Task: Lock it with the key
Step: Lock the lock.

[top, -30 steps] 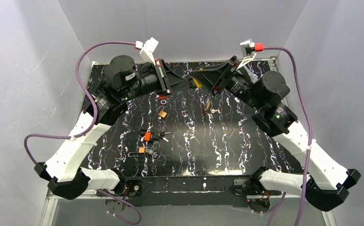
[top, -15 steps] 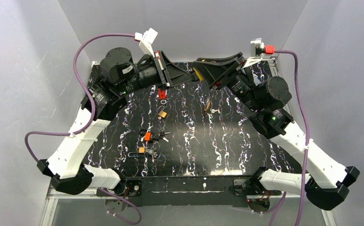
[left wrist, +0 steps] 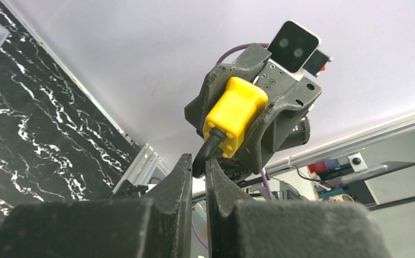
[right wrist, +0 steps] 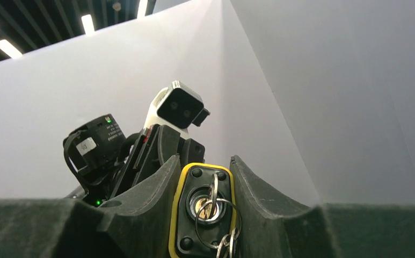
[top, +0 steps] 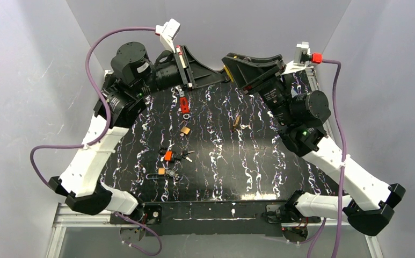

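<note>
Right wrist: my right pincer [right wrist: 205, 164] grips the yellow padlock [right wrist: 190, 185], key [right wrist: 204, 207] inserted; my left pincer [left wrist: 197, 161] pinches its shackle [left wrist: 208, 152], raised over the table [top: 259, 161] far edge.

Left claw [left wrist: 197, 162] and right claw [right wrist: 204, 164] have risen together — yellow padlock [left wrist: 234, 115] lifted with them

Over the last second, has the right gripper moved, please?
Yes. The right gripper, holding the yellow padlock, has moved up the top view, away from the brass padlock, toward the back wall.

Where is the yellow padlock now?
Top view, far centre: the yellow padlock sits between the right fingers, its shackle pinched by the left fingers.
</note>
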